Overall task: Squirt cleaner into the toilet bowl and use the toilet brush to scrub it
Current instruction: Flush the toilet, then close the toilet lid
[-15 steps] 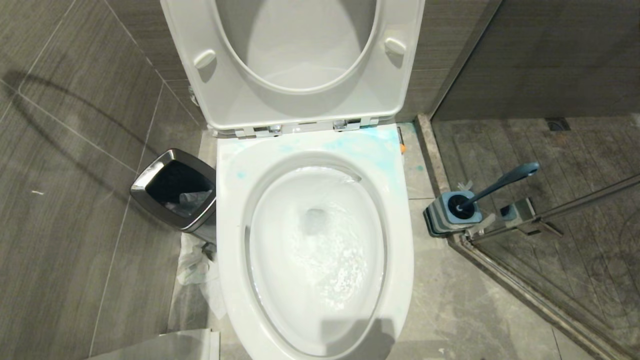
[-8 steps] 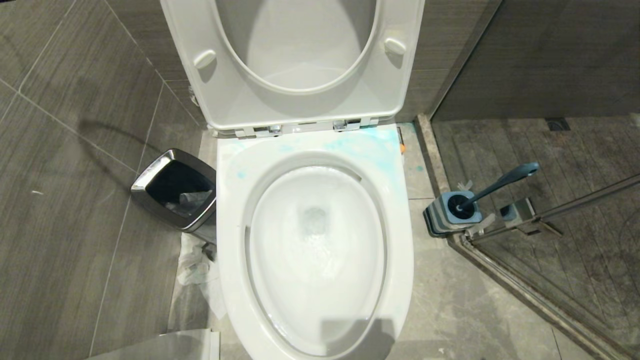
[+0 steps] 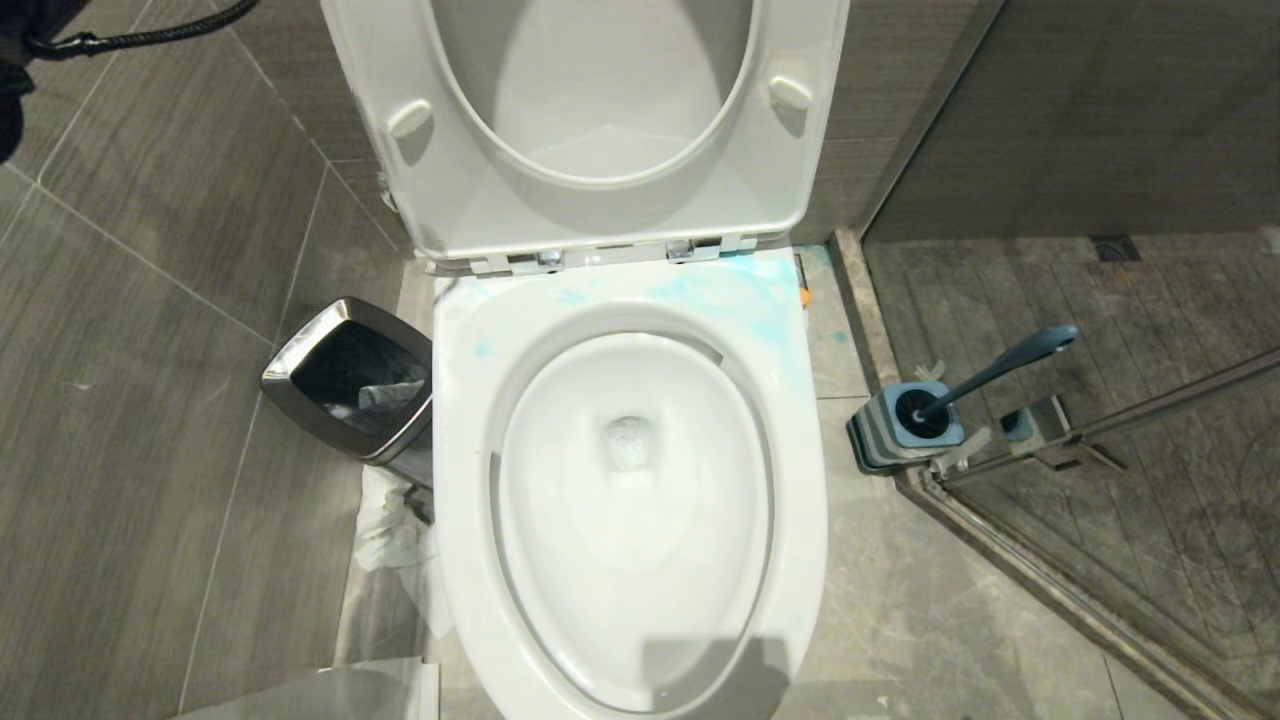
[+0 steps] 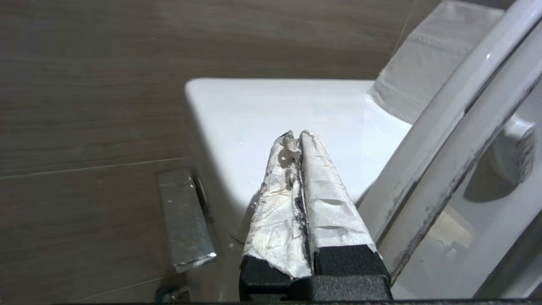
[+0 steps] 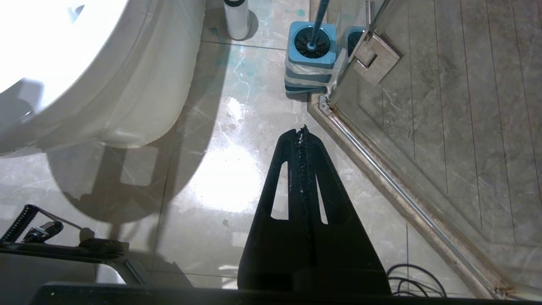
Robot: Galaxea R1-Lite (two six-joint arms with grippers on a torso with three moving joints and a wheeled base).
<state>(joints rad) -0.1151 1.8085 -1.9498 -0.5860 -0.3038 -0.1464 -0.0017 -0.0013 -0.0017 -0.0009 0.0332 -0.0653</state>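
Hovering empty and pinched shut beside the cistern [image 4: 271, 106], the left gripper [image 4: 296, 140] seems finished flushing; the toilet brush [image 3: 1000, 365] sits docked.

The toilet lid [image 3: 590, 120] runs off the head view at twelve o'clock, and the toilet bowl [image 3: 460, 480] is cut off at six. At ten o'clock only a dark sliver of the left arm [image 3: 15, 60] and its cable [image 3: 150, 35] shows. In the right wrist view the cleaner [image 5: 236, 19] loses its cap to the frame edge, as the toilet brush [image 5: 319, 17] loses its upper handle.
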